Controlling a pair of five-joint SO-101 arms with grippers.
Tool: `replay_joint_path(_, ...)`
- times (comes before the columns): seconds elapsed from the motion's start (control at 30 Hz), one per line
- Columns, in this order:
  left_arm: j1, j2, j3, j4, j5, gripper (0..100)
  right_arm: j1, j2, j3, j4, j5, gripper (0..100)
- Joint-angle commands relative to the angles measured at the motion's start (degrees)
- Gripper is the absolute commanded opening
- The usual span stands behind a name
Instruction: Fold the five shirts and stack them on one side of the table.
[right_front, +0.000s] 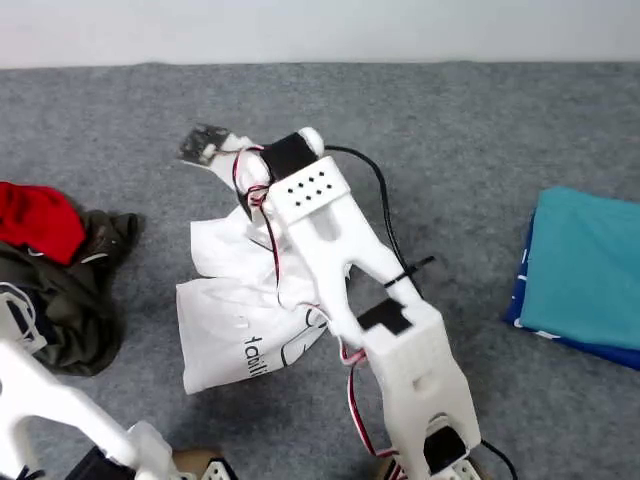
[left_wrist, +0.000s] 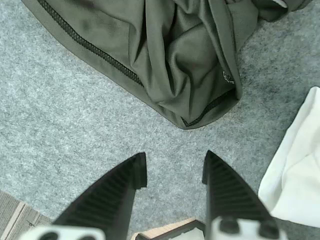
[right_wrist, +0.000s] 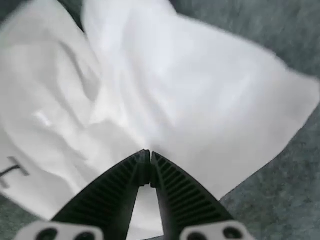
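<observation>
The right gripper (right_wrist: 148, 154) is clamping the white shirt (right_wrist: 200, 100). The left gripper (left_wrist: 175, 156) is hovering, fingers apart, beside the olive shirt (left_wrist: 190, 65).

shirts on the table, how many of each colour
red shirt: 1
olive shirt: 1
white shirt: 1
teal shirt: 1
blue shirt: 1, lying under the teal one
total: 5
</observation>
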Motion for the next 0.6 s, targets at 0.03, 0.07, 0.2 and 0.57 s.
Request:
replay_joint_path(0.03, -0.18, -1.85, -0.22, -0.62, -0.44, 19, 12.44, 4.62, -2.11, 1.71, 0.44, 1.0)
replay_joint_path(0.07, -0.18, -1.85, -0.22, -0.62, -0.44, 19, 15.25, 5.58, -2.11, 2.07, 0.53, 1.0)
replay_joint_path(0.2, -0.18, -1.85, -0.22, -0.62, -0.44, 19, 25.98, 7.08, -2.11, 2.51, 0.70, 1.0)
replay_joint_path(0.57, 0.09, -1.85, -0.22, -0.70, -0.44, 19, 26.68, -8.92, -2.20, 2.51, 3.16, 1.2)
